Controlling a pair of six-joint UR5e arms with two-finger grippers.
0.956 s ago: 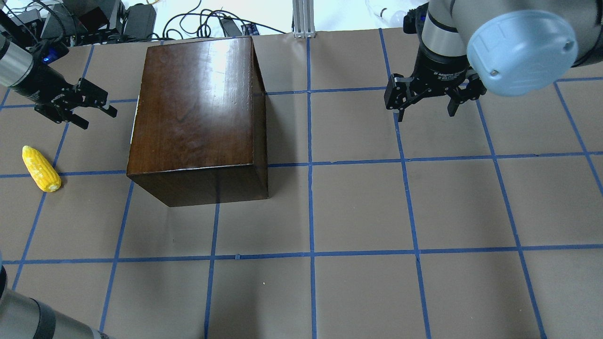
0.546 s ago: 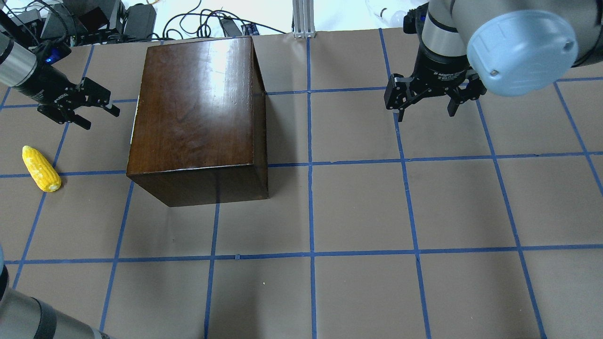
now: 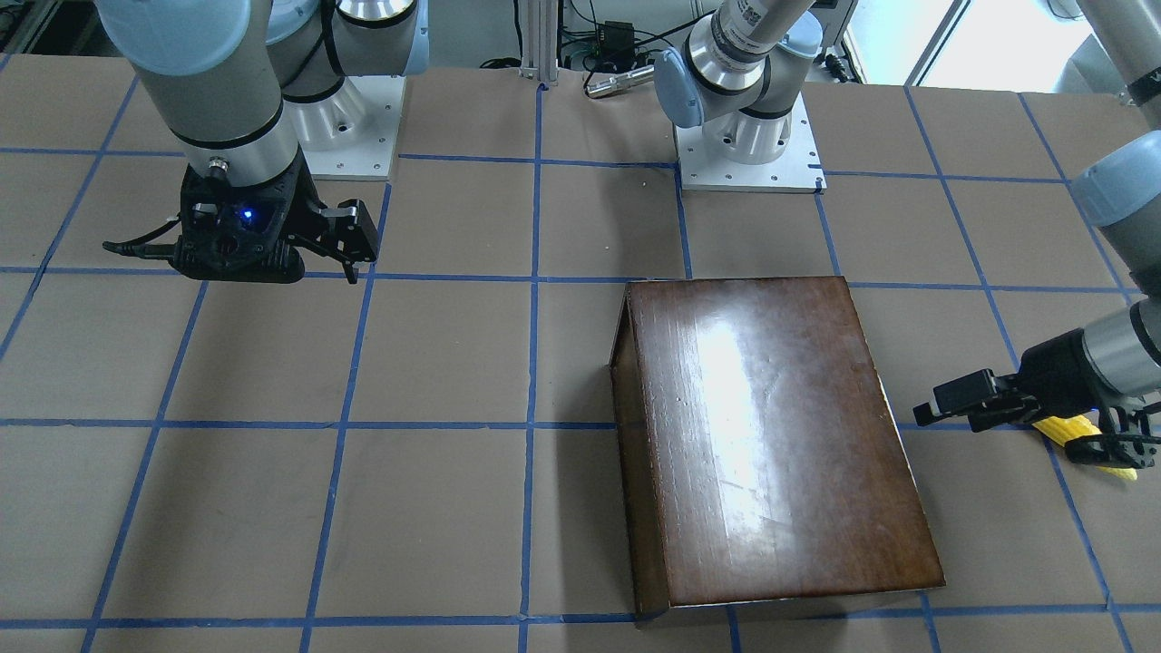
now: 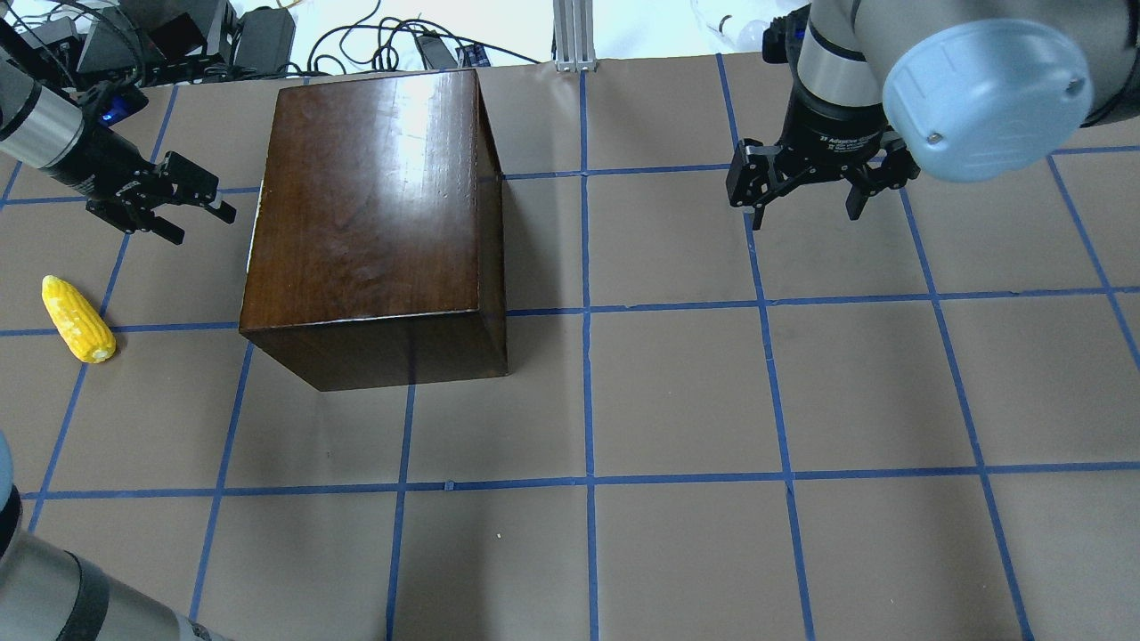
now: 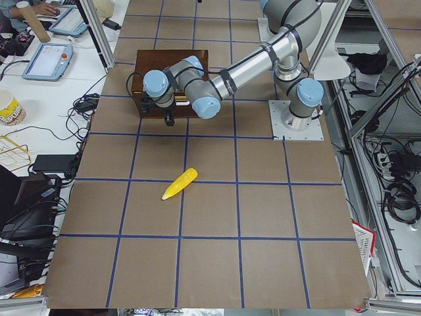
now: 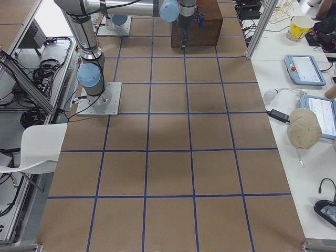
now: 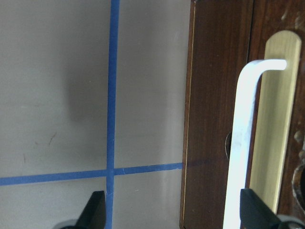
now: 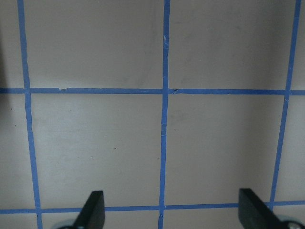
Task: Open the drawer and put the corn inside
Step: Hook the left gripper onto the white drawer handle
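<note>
The glossy dark-brown box [image 4: 374,223] stands left of centre; it also shows in the front-facing view [image 3: 771,435]. Its drawer is shut. The drawer front [image 7: 219,114] with a silver handle [image 7: 245,143] on a brass plate shows in the left wrist view. My left gripper [image 4: 200,225] is open and empty, above the table, just left of the box and pointing at the drawer front. The yellow corn [image 4: 78,319] lies on the table nearer me than that gripper, apart from it. My right gripper [image 4: 806,215] is open and empty, pointing down over bare table at the far right.
Cables and electronics [image 4: 178,36] lie beyond the table's far edge, with an aluminium post [image 4: 574,36] at the middle. The arm bases [image 3: 748,136] are bolted at the robot's side. Blue tape lines grid the brown table.
My left gripper has moved a little toward the box's drawer side and slightly away from the corn. The right arm, box and corn have not moved.
</note>
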